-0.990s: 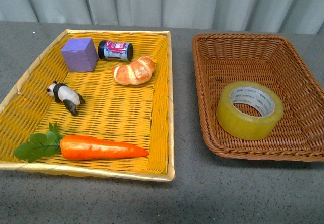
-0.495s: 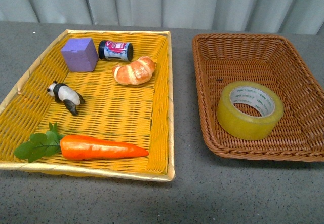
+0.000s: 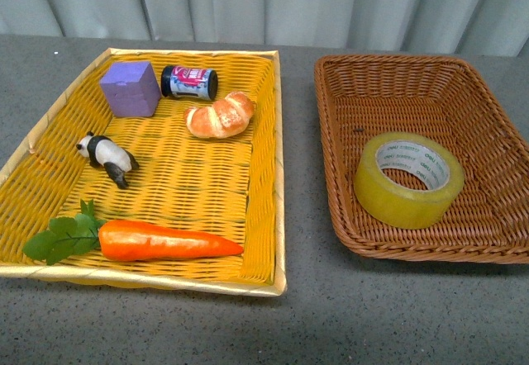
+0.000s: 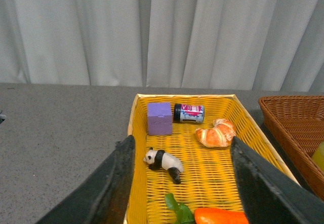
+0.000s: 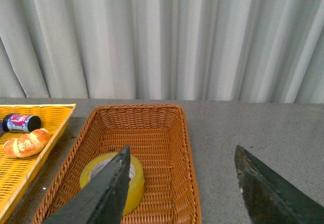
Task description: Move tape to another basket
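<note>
Tape point(image 3: 408, 179) lies flat in the brown wicker basket point(image 3: 372, 72), so I'd lower my spread, empty right gripper point(image 5: 179, 193) straight over it, one finger inside the core, while the left gripper point(image 4: 182, 183) hangs open.

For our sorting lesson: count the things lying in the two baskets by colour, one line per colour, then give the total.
Orange or golden: 2, carrot and croissant
Purple: 1, cube
Black and white: 1, panda
Dark with printed label: 1, jar
Yellowish: 1, tape
Total: 6
</note>
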`<state>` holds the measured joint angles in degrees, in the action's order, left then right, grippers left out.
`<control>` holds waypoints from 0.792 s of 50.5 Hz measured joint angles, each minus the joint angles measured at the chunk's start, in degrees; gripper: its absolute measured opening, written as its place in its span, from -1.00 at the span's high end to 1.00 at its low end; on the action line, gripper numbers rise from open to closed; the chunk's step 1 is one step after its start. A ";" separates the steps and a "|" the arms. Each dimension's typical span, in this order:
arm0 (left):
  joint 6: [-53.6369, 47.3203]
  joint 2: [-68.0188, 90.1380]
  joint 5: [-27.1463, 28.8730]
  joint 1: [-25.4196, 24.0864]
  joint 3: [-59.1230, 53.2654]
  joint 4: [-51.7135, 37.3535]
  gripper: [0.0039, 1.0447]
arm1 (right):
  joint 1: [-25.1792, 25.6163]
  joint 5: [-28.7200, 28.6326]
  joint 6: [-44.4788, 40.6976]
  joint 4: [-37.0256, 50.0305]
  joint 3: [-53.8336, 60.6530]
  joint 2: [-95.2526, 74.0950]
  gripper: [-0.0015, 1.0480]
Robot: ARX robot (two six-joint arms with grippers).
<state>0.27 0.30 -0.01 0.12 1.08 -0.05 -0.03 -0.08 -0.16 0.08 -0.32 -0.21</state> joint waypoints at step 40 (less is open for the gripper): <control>-0.02 0.00 0.00 -0.02 0.00 0.00 -0.88 | 0.00 0.00 0.02 0.02 0.00 0.00 -0.82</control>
<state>0.25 0.30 -0.01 0.10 1.08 -0.05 -0.03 -0.08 -0.14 0.10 -0.32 -0.21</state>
